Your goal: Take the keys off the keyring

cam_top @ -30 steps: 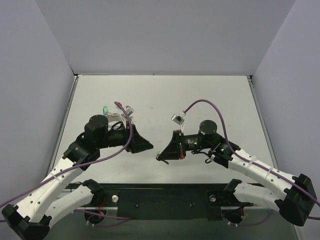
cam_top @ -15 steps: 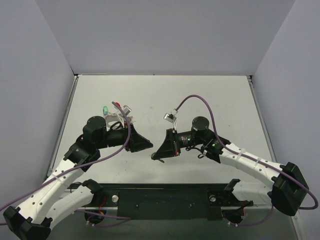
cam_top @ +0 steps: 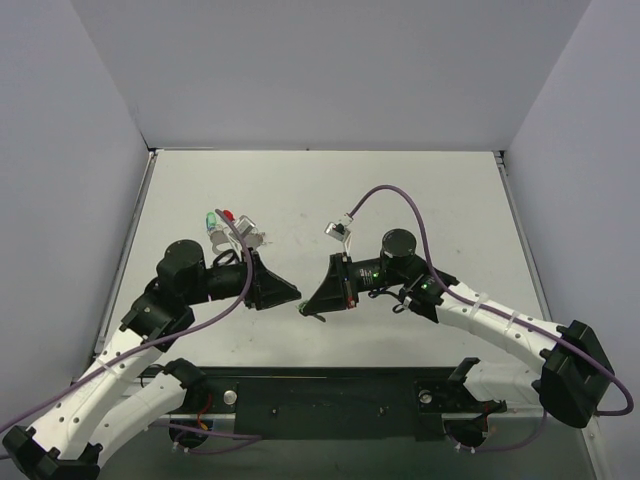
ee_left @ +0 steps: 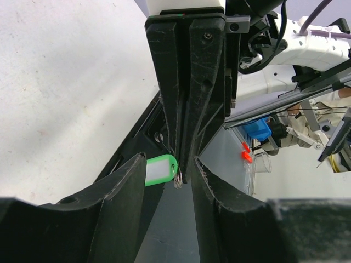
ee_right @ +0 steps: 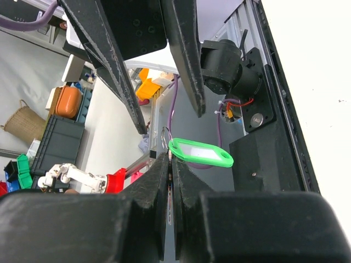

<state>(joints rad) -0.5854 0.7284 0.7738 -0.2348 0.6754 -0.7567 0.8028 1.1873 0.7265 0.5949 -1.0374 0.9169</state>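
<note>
Silvery keyring (ee_right: 163,138) pinched in right end effector (ee_right: 171,155).

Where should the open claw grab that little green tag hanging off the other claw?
Probably the free end of the green tag, farthest from the ring. The shut right gripper pinches the ring, so the tag sticks out sideways, clear of that pinch. The open left gripper faces it, so a straight approach from there looks best.
</note>
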